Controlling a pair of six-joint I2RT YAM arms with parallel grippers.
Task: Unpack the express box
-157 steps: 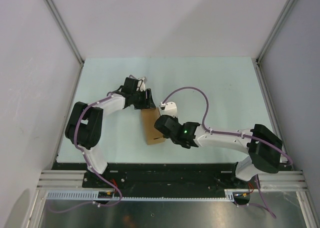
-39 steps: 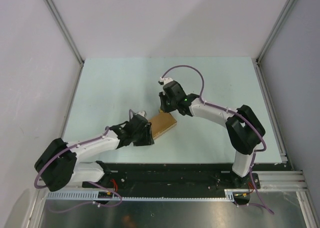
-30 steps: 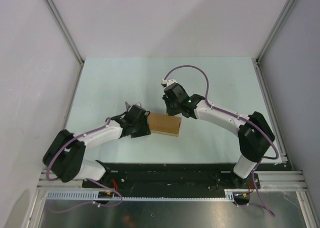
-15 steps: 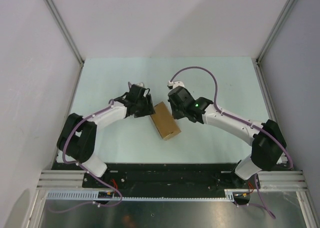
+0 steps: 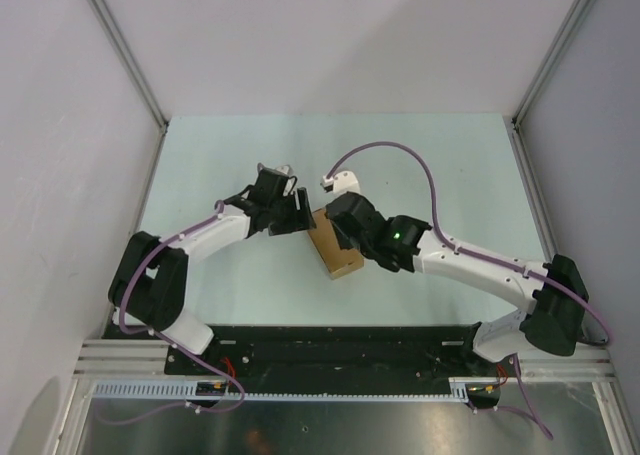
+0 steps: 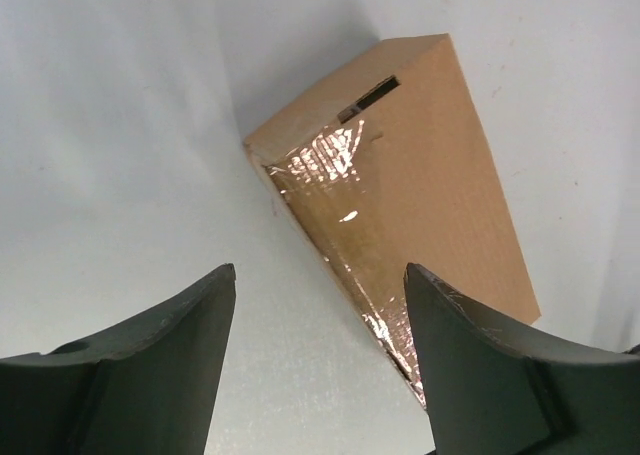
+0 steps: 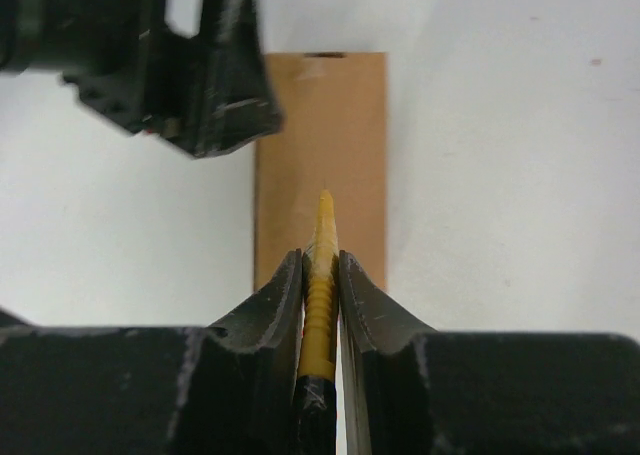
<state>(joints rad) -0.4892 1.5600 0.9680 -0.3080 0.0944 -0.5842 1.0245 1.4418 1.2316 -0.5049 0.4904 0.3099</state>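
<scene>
A small oblong brown cardboard express box (image 5: 338, 257) lies flat on the pale green table (image 5: 220, 165), near its middle and between the two arms. In the top view its long axis runs on a slant from far-left to near-right. All of its faces are shut, so whatever is inside is hidden. In the left wrist view a narrow dark slot (image 6: 378, 91) shows at the far end of the upper face. A strip of shiny clear tape (image 6: 340, 205) runs down the long side face and catches the light.

The left gripper (image 6: 318, 275) sits low at the far-left end of the express box. Its jaws are spread wide, with only bare table between them. One of its fingers (image 6: 480, 365) is just beside the far-left corner of the carton, and whether it touches cannot be told.

The right gripper (image 7: 320, 260) hangs over the express box from the other side, covering part of its far right edge in the top view. Its jaws are clamped tight on a slim yellow ribbed utility knife (image 7: 323, 230). The utility knife points forward along the middle of the carton's top face, in line with its length. The tip lies over the cardboard, but whether it touches the surface cannot be told. In the right wrist view the black body of the left gripper fills the upper left, just beside the far left part of the express box.
</scene>
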